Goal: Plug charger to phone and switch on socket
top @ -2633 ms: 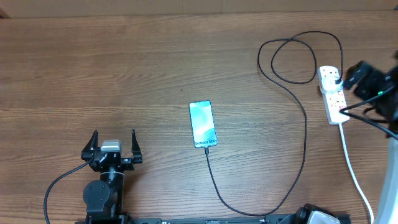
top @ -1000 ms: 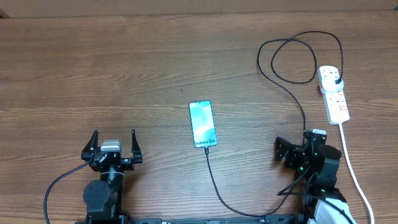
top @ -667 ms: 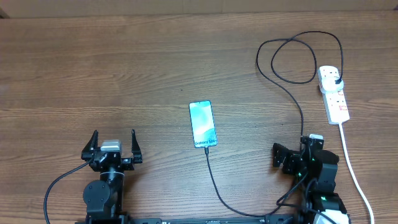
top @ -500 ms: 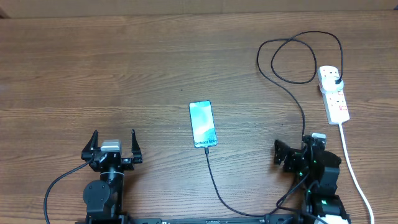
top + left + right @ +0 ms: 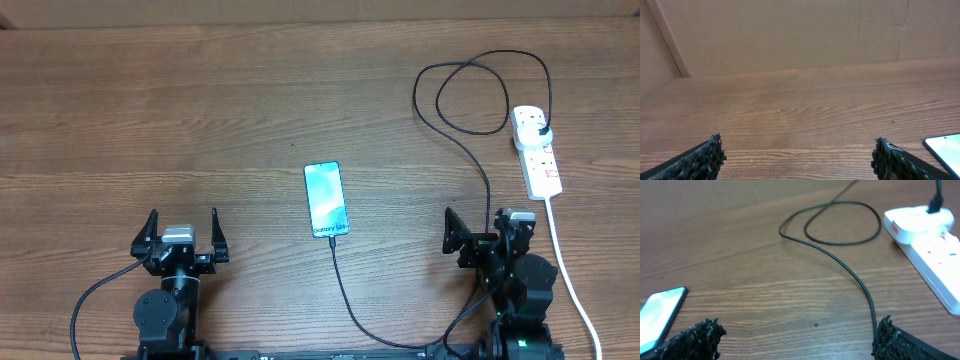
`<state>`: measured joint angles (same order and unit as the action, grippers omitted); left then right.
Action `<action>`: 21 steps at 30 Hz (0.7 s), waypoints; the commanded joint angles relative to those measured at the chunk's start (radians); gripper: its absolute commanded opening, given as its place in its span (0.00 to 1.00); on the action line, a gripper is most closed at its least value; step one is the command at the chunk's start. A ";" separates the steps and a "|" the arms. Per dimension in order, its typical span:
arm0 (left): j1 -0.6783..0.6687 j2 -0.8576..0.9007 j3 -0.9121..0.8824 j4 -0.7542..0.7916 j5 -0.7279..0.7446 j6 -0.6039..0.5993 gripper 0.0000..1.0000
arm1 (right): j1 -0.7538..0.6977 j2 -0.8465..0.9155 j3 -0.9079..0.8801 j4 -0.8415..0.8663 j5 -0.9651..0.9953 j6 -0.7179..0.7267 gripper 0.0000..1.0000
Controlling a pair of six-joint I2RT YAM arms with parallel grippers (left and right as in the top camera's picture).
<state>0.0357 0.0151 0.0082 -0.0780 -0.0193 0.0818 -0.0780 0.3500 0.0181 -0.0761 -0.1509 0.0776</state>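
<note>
Left fingers (image 5: 152, 230) and right fingers (image 5: 450, 228) sit nearest me, both spread wide and holding nothing. A bit further out between them, the phone (image 5: 326, 198) lies face up on the worktop (image 5: 200, 100), with the charger (image 5: 488, 180) tip in its near end. The cable passes my right fingers and loops. Its plug is in the far outlet of the power strip (image 5: 540, 165), far right.

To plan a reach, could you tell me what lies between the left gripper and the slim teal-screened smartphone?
Only bare brown wooden tabletop lies between the left gripper and the slim teal-screened smartphone, as the overhead view shows.
</note>
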 commanded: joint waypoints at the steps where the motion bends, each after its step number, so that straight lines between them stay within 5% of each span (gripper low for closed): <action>1: 0.010 -0.011 -0.004 0.002 0.005 0.016 1.00 | 0.032 -0.050 -0.010 0.002 0.019 -0.001 1.00; 21: 0.010 -0.011 -0.004 0.002 0.005 0.016 1.00 | 0.147 -0.348 -0.010 0.000 0.008 -0.087 1.00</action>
<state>0.0357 0.0151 0.0082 -0.0780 -0.0193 0.0822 0.0551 0.0307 0.0181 -0.0788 -0.1501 0.0265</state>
